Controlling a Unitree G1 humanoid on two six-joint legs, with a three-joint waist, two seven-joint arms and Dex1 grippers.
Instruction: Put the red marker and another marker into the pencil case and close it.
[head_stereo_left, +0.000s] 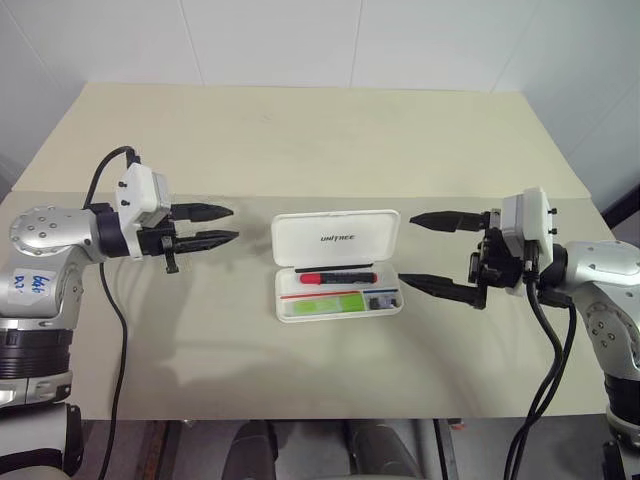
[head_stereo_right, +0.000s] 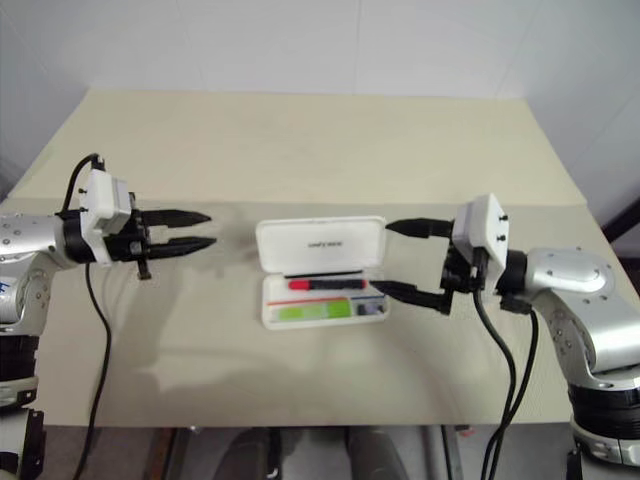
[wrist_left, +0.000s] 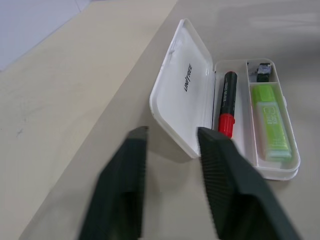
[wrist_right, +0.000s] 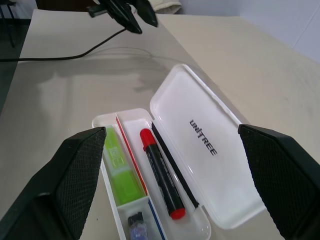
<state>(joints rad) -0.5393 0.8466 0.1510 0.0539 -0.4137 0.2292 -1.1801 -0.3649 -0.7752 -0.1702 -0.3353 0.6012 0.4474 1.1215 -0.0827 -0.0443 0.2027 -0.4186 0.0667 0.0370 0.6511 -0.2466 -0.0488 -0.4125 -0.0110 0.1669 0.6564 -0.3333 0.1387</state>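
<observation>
Nearest, on the broad beige tabletop (head_stereo_left: 300, 130): left gripper (head_stereo_left: 215, 226) with black fingers slightly parted and empty, right gripper (head_stereo_left: 432, 252) spread wide and empty, flanking the white hard rectangular pencil case (head_stereo_left: 337, 266). Inside its tray: black-barrelled, red-capped marker (head_stereo_left: 338, 277), light yellow-green flat highlighter (head_stereo_left: 328, 303), small dark clip-like object (head_stereo_left: 379, 299). Likely only closing left: lid upright at far side, needing a pull back toward the near side and down; ample bare room all round, table edges well away.

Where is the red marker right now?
In the head views, the red marker lies inside the open pencil case, beside the green highlighter, between both grippers.
</observation>
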